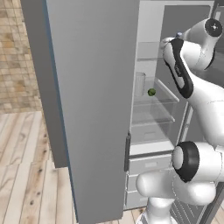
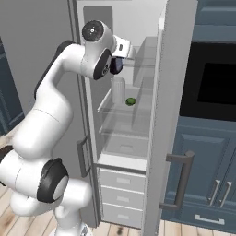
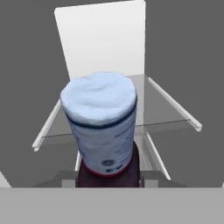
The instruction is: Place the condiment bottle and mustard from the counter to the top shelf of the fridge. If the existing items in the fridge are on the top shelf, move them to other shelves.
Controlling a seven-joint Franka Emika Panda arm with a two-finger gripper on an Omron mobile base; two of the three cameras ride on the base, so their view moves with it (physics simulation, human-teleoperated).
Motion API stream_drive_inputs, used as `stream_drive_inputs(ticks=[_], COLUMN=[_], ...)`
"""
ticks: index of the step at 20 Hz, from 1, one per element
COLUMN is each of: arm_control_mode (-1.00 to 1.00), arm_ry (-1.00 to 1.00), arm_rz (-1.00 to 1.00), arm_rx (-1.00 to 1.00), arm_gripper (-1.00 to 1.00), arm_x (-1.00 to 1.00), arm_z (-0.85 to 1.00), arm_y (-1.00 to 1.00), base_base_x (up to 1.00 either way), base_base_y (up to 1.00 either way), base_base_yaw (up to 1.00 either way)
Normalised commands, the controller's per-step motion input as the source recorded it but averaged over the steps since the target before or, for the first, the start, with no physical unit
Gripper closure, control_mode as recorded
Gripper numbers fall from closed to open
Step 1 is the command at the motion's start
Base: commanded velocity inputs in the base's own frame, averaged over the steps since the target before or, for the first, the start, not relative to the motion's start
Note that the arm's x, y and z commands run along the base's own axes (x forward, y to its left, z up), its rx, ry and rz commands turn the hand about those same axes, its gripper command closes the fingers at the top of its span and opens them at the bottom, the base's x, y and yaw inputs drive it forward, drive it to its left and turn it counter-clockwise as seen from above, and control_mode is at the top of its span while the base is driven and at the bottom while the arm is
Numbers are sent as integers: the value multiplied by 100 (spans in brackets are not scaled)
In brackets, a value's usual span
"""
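Fridge (image 2: 120,27): door open. Top shelf (image 3: 157,105): bare. Gripper (image 2: 116,65): clamped on condiment bottle (image 3: 103,127), held at the top shelf, not set down. Grey cylinder (image 2: 118,90), green ball (image 2: 131,101): lower shelf. Mustard: presumably yet to fetch.

The fridge (image 1: 92,109) is rendered in plain flat grey, with pale grey-white inner shelves (image 2: 120,112) and white drawers (image 2: 122,182). A small green ball (image 2: 131,101) and a pale translucent grey cylinder (image 2: 118,90) are seen inside. In the hand view, the condiment bottle (image 3: 105,127) is shown with a pale blue cap, a whitish label edged by a dark line and a red band, and a dark purplish-brown body. Dark blue-grey cabinets (image 2: 207,170) carry silver handles. The floor (image 1: 26,175) is patterned in light wood planks; the wall (image 1: 17,57) in tan brick.
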Motion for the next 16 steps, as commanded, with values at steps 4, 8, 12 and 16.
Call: stream_drive_inputs(ticks=[4, 8, 12, 16], arm_control_mode=[-100, -100, -100, -100], arm_ry=[0, 0, -2, -2], arm_rz=[0, 4, 6, 4], arm_rx=[0, 0, 0, 0], arm_gripper=[100, 100, 100, 100], arm_x=[66, 55, 45, 61], arm_z=[4, 0, 0, 0], arm_y=[-7, -10, -10, -2], base_base_x=[0, 0, 0, 0], base_base_y=[0, 0, 0, 0], base_base_yaw=[0, 0, 0, 0])
